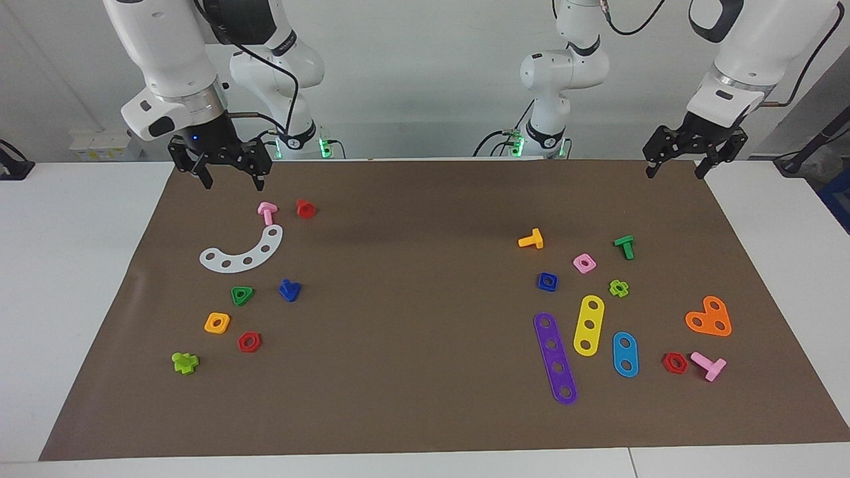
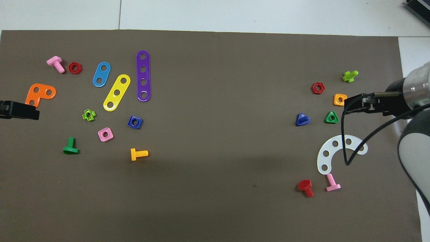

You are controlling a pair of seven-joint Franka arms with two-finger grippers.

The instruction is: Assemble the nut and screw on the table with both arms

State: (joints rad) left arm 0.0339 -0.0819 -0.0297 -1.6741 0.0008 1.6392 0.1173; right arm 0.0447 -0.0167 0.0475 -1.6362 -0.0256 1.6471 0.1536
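Observation:
The dark blue square nut (image 1: 547,281) lies flat on the brown mat (image 1: 425,219) toward the left arm's end, beside a pink square nut (image 1: 584,263); it also shows in the overhead view (image 2: 135,122). The dark blue screw (image 1: 289,290) lies toward the right arm's end, beside a green triangular nut (image 1: 242,295); it shows in the overhead view too (image 2: 302,119). My left gripper (image 1: 675,174) is open and empty, raised over the mat's corner nearest the left arm's base. My right gripper (image 1: 234,180) is open and empty, raised over the mat's edge near a pink screw (image 1: 267,212).
Near the nut lie an orange screw (image 1: 531,239), a green screw (image 1: 625,247), purple (image 1: 555,358), yellow (image 1: 588,324) and blue (image 1: 625,354) strips and an orange bracket (image 1: 709,317). Near the screw lie a white arc (image 1: 242,252), a red screw (image 1: 305,208) and an orange-yellow nut (image 1: 217,322).

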